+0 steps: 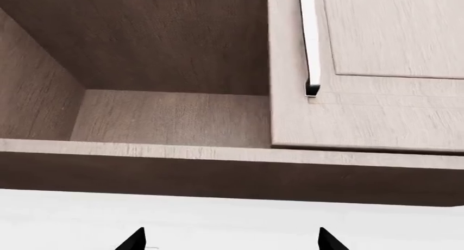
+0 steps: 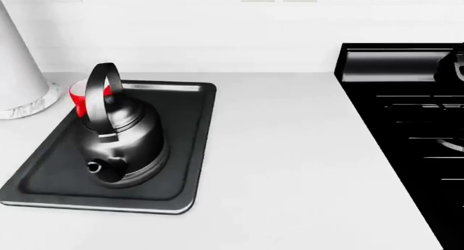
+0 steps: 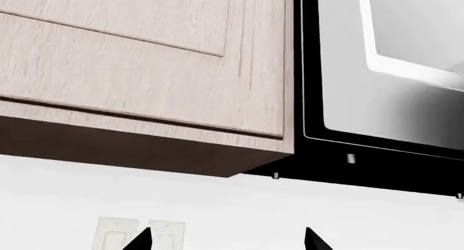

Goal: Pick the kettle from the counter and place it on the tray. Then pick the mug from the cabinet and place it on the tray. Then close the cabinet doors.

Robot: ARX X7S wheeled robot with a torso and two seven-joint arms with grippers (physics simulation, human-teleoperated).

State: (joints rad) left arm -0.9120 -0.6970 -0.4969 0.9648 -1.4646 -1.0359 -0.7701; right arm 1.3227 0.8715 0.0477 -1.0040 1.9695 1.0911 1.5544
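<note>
The dark kettle (image 2: 119, 138) stands on the black tray (image 2: 192, 152) on the white counter (image 2: 290, 168). The red mug (image 2: 81, 98) sits on the tray behind the kettle, partly hidden by its handle. In the left wrist view the cabinet's left half (image 1: 167, 70) is open and empty, while its right door (image 1: 377, 70) with a metal handle (image 1: 310, 43) is shut. My left gripper (image 1: 230, 242) is open below the cabinet, holding nothing. My right gripper (image 3: 226, 242) is open below the shut cabinet door (image 3: 145, 60). Only part of my right gripper shows in the head view.
A tall white cylinder with a marbled base (image 2: 18, 76) stands left of the tray. A black stove (image 2: 413, 125) fills the right side. A microwave (image 3: 384, 70) hangs right of the cabinet. Wall outlets (image 3: 134, 233) sit on the white wall.
</note>
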